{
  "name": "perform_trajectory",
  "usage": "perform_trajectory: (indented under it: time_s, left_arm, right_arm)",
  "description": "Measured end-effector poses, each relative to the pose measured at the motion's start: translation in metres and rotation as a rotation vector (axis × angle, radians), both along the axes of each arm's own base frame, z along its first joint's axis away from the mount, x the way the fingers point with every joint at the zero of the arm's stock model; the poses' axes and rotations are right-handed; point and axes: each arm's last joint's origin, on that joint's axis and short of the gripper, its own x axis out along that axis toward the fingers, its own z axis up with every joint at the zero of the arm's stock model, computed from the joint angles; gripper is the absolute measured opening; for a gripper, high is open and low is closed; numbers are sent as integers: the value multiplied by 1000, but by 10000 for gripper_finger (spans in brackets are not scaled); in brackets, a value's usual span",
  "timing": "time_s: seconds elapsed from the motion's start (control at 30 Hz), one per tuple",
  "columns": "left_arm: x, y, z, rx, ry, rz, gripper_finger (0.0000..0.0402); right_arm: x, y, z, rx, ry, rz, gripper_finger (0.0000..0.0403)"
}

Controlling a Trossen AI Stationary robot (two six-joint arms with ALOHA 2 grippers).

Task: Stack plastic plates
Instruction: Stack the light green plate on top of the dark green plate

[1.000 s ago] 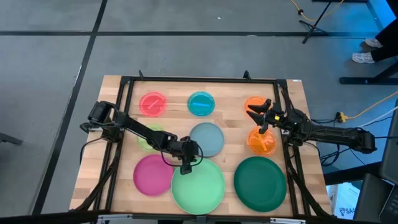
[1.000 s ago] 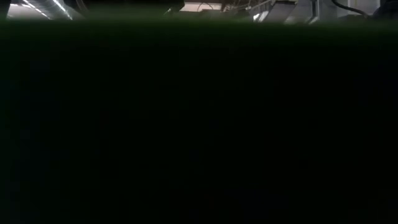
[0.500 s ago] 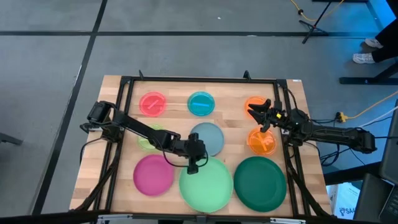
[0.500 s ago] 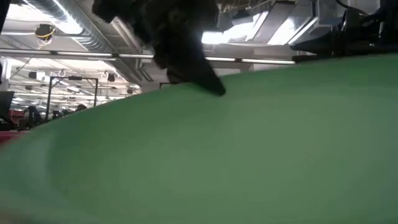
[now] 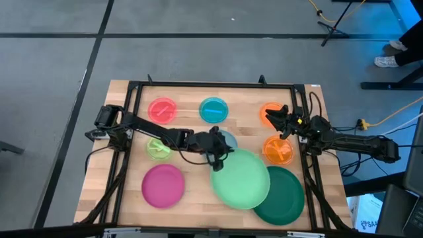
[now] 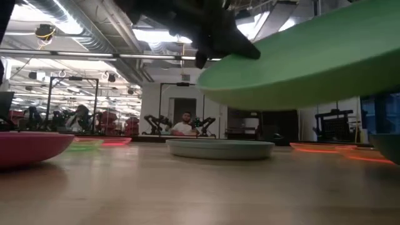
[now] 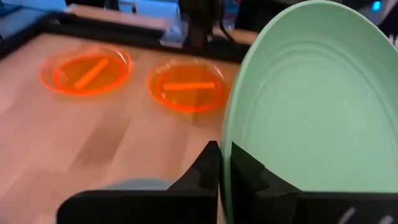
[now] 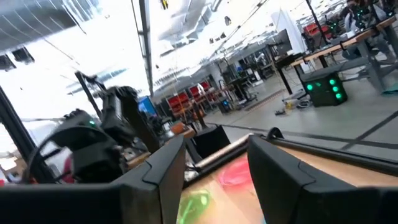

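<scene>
We see the wooden counter point(image 5: 132, 198) bounded by a black frame point(image 5: 211, 85), with bare wood left between the plates in the middle and near the front edge.

Since the earlier frames, the mint green plate point(image 5: 241, 178) has left the counter: it was lying beside the magenta plate point(image 5: 163, 185), and now it hangs in the air, partly over the dark green plate point(image 5: 284, 198). In the low view it floats tilted above the grey-blue plate point(image 6: 219, 149), which is uncovered again.

Our left tool point(image 5: 217, 157) is closed on the rim of the mint green plate; the wrist view shows its fingers point(image 7: 208, 171) pinching that edge, with the plate spreading away from the tool toward the right side.

Our right tool point(image 5: 281, 122) waits with its fingers apart and nothing between them, between the two orange plates point(image 5: 277, 151).

The pink point(image 5: 162, 110), teal point(image 5: 213, 110) and lime point(image 5: 157, 149) plates lie flat.
</scene>
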Motion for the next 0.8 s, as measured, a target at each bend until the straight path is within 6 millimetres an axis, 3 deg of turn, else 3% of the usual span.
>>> perform_trajectory:
  time_s: [0.23, 0.47, 0.63, 0.8]
  left_arm:
    - [7, 8, 3, -21, -94, 50, 11]
    - [25, 9, -19, -43, -178, 13, 13]
    - [49, 12, -30, -68, -174, -2, 14]
    - [80, 3, -33, -91, -190, -91, 14]
  right_arm:
    - [-1, 0, 3, 1, -40, -6, 168]
    - [-6, 0, 15, 47, -188, -2, 168]
    - [-7, 1, 18, 38, -228, -2, 168]
    - [-7, 1, 18, 40, -223, -3, 168]
